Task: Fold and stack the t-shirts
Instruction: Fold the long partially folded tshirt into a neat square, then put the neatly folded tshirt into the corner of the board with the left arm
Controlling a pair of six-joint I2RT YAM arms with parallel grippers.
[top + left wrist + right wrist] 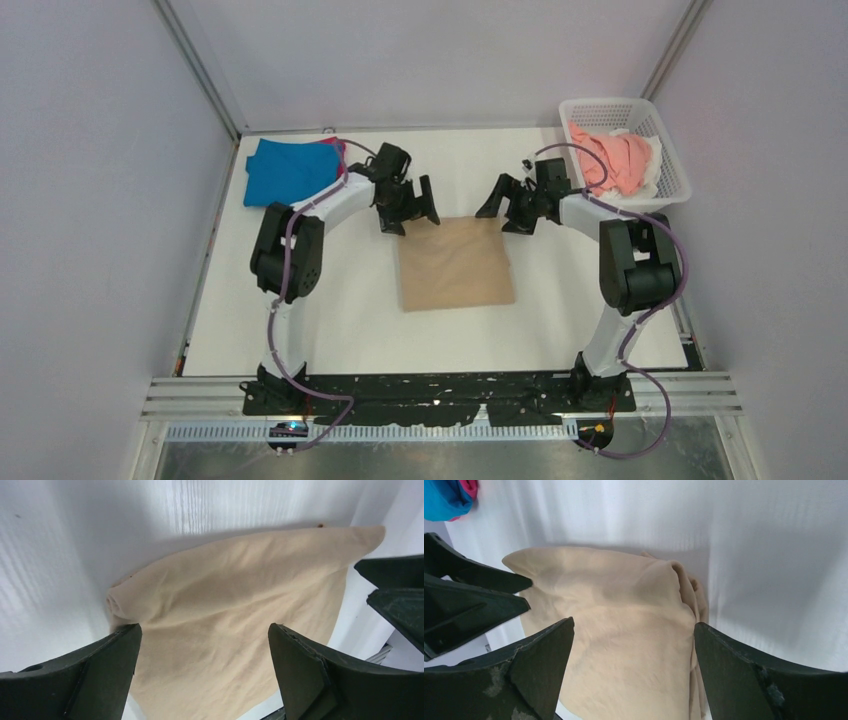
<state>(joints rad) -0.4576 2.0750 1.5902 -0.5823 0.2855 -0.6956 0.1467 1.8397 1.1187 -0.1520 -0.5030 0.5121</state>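
Loosely crumpled, the salmon-pink t-shirt (pixel 610 158) and white t-shirt (pixel 653 170) fill the basket (pixel 605 102).

A white table top (pixel 330 330) spreads under the left gripper (pixel 410 212) and right gripper (pixel 503 212), evenly lit. Pale grey walls (pixel 440 60) rise beyond both and outward of each, with aluminium corner posts (pixel 200 68) slanting up behind them. A ribbed metal rail (pixel 700 398) runs nearer than either, at the table's edge.

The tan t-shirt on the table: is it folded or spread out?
Folded. The tan t-shirt lies as a compact rectangle, no sleeves showing, with layered edges at one side.
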